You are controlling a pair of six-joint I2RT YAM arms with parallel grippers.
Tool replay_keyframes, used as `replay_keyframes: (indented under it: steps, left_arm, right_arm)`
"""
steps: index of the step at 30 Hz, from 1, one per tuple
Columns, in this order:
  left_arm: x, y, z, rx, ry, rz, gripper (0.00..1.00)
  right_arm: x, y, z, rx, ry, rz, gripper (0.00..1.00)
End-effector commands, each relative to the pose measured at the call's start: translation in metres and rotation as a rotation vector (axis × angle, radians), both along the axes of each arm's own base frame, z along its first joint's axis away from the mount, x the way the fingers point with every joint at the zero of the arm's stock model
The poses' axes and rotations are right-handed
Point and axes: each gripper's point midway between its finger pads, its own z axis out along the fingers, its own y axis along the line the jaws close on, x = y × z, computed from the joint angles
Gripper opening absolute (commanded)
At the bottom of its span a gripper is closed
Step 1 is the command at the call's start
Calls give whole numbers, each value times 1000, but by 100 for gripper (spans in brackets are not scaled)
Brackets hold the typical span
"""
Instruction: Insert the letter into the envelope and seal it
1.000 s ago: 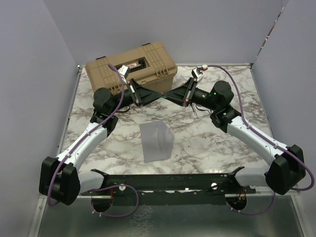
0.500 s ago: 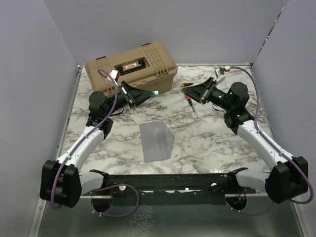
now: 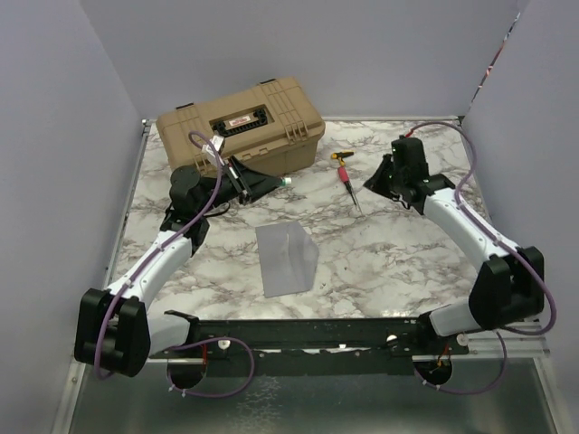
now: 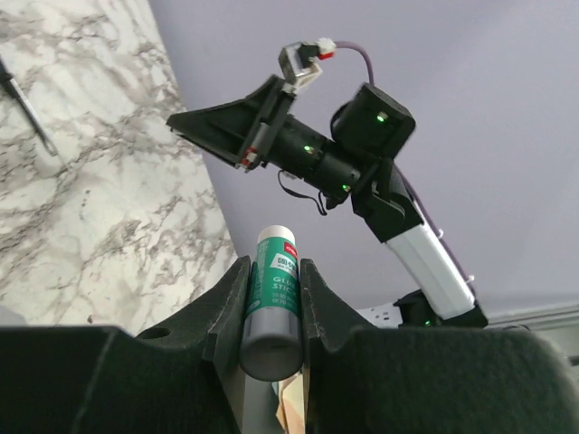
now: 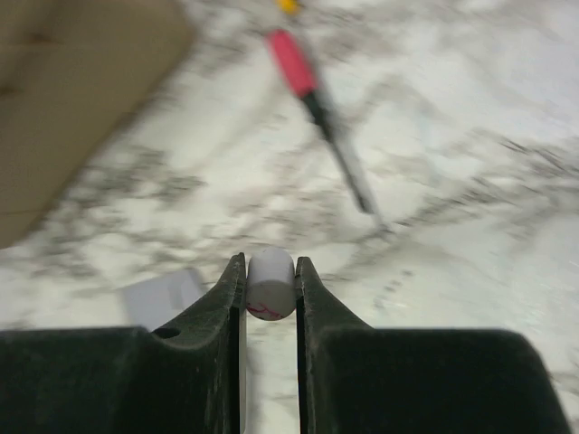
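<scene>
Grey-lilac envelope (image 3: 286,262) lies flat on the marble bench (image 3: 398,262), dead centre of the overhead frame. A crease runs down it, and the right part looks paler. Left pincer (image 4: 274,265) is pinching a green glue stick (image 4: 275,303), up left of centre by the tan case (image 3: 240,122). Right pincer (image 5: 270,262) is clamping a small white cap (image 5: 270,286), beside the red-handled screwdriver (image 3: 348,179).
</scene>
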Motion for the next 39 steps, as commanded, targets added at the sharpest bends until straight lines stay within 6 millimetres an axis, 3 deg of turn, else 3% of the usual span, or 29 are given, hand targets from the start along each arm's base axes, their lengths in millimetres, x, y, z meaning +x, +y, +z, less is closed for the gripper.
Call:
replay_keyframes:
  steps: [1,5,14,21,32,39]
  left_arm:
    - [-4,-7,-36,132,33,-30,0]
    - [-3,-8,-53,198,48,-24,0]
    - [-4,-10,-70,237,71,-34,0]
    - [-4,-11,-73,241,78,-44,0]
    - [-8,-10,-72,241,79,-39,0]
    - [-10,-10,-69,239,74,-46,0]
  right_arm:
    - [-26,-73,-86,-429,293,-129,1]
    - [-34,-74,-121,-478,388,-83,3]
    - [-53,-75,-168,-518,520,-3,11]
    - [-54,-69,-180,-505,521,48,17]
    - [-44,-68,-182,-527,536,111,25]
    - [-45,-63,-182,-503,555,160,36]
